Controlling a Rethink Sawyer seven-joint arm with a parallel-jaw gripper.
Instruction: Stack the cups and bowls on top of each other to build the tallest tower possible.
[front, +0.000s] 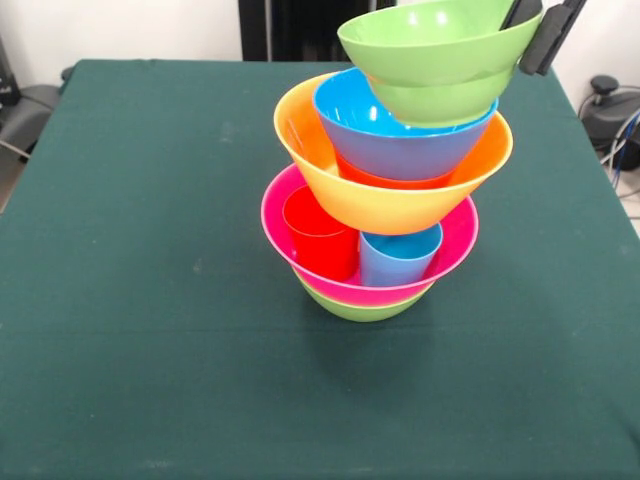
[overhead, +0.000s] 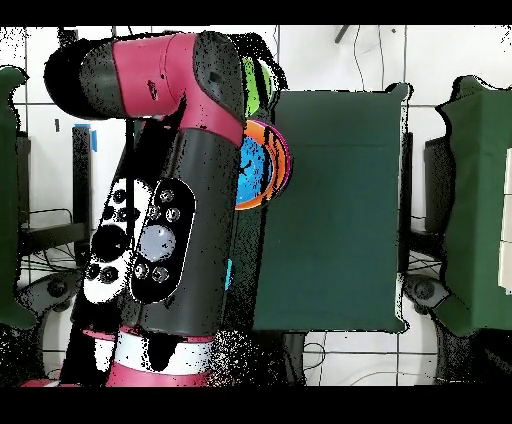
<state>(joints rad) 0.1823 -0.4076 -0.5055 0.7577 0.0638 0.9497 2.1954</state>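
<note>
So the tower (front: 385, 215) sits around the middle of the green-covered table (front: 120, 300), a bit toward the far edge in the front view. From the bottom up: a small green bowl (front: 360, 308), the big pink bowl (front: 445, 250) with the red cup (front: 320, 235) and the light blue cup (front: 398, 258) standing upright side by side inside it, then the yellow-orange bowl (front: 400, 205) resting on those cups. Inside that there's a sliver of an orange bowl (front: 385, 180), then the blue bowl (front: 400, 145).

The top green bowl (front: 435, 55) is tilted, mouth facing up and to the left of the picture, its right rim raised. The gripper (front: 545, 25) is pinching that raised rim at the top right. Every other bowl is mouth up, and the whole pile's long axis is vertical but leaning right as it climbs.

The overhead view is mostly useless here: the red and black arm (overhead: 170, 150) covers about half of the stack, with good parts of the orange and blue bowls and some green and pink showing at the table's left edge there. The front view shows all the layers.
</note>
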